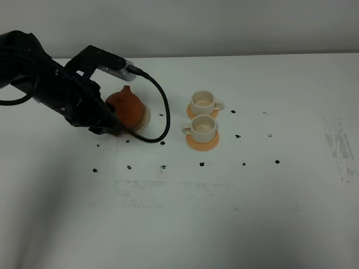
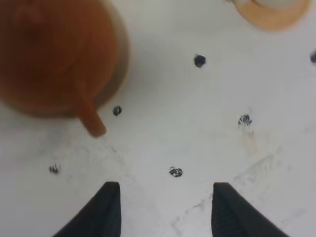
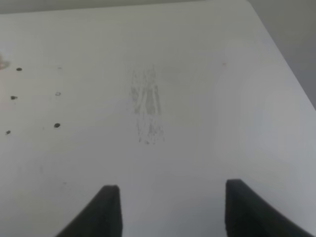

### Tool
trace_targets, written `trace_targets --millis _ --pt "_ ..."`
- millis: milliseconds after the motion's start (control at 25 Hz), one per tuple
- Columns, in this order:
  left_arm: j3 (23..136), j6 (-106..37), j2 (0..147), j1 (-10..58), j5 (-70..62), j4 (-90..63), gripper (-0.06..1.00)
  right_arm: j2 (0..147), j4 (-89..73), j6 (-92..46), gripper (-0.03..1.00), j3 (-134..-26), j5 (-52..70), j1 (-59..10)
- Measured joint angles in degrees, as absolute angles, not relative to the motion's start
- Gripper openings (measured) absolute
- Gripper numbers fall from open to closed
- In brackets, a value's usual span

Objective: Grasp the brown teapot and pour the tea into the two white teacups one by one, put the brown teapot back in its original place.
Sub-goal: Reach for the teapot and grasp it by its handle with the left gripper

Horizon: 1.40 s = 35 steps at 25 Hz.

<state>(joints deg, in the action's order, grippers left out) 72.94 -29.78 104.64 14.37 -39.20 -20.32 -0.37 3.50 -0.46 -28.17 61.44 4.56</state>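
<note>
Two grippers on this rig, one at work. Nearest me, bare white table (image 1: pixel 179 224) and a row of black dots (image 1: pixel 162 167). Off to the right side, outside the high view, the right gripper (image 3: pixel 168 212) hangs over a scuffed patch (image 3: pixel 147 108), jaws wide apart, nothing between them; idle, by my reading. Next back, on the left, the left gripper (image 2: pixel 165 212) hangs well above the table, just beside the near side of the teapot (image 1: pixel 128 107): jaws well apart, only tabletop between them, no contact with the pot that I can make out. The teapot stands upright on its beige saucer (image 1: pixel 145 120), left of the cups and apart from them. It is squat and round, lid knob up. A stub (image 2: pixel 91 118) sticks out from its side toward the gripper and the near edge; too blurred to tell spout from handle. I judge the spout-to-handle line to run roughly near-to-far. To the right, the nearer cup (image 1: pixel 202 128), then the farther cup (image 1: pixel 202 102), each on an orange coaster (image 1: pixel 203 144), handles out to opposite sides. Step in hand, as I judge it: the approach to the grasp; no lift, no pouring begun. Next move calls for bringing the jaws down, forward and across until the pot or its stub lies between them, then closing, without nudging the pot off its saucer.
</note>
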Motion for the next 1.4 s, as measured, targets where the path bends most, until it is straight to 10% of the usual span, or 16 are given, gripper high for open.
trace_targets --millis 1400 --pt "89.12 -8.20 119.90 14.50 -46.08 -9.90 0.34 -0.37 3.50 -0.46 0.45 -28.17 61.44 4.56"
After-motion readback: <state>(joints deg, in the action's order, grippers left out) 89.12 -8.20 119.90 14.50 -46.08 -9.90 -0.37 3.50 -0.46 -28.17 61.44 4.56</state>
